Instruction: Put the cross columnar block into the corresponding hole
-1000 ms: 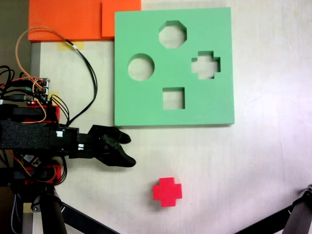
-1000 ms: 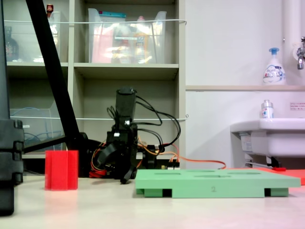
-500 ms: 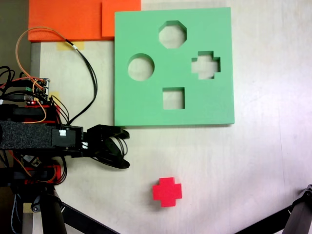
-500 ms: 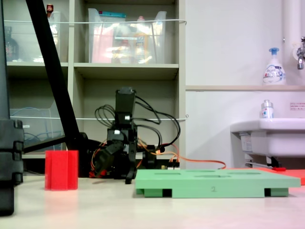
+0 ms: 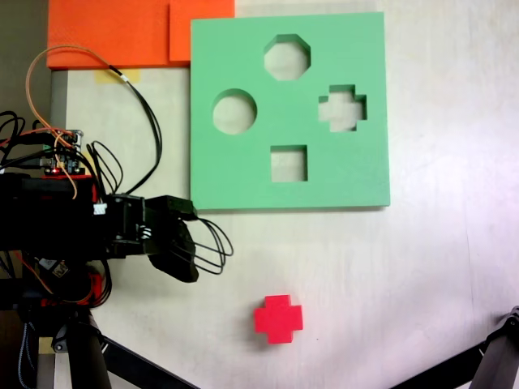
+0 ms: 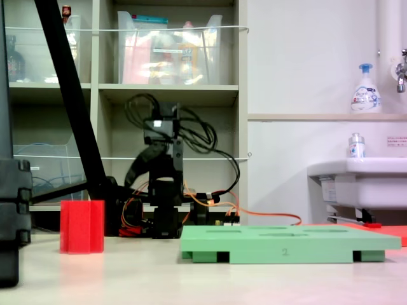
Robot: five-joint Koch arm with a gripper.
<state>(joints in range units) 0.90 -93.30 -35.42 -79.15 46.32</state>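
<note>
A fixed view shows the arm (image 5: pixel 57 227) folded back, fingers (image 5: pixel 182 263) indistinct, empty.

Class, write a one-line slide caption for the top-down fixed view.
Red cross block on the table, apart from the green board with its cross hole; the gripper hangs at left.

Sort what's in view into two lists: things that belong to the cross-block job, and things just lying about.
Job:
red cross block, standing free on the table
plus-shaped hole in the green board, empty
tool, holding nothing

Lying about:
orange foam sheets
soap bottle
sink
storage bins
</note>
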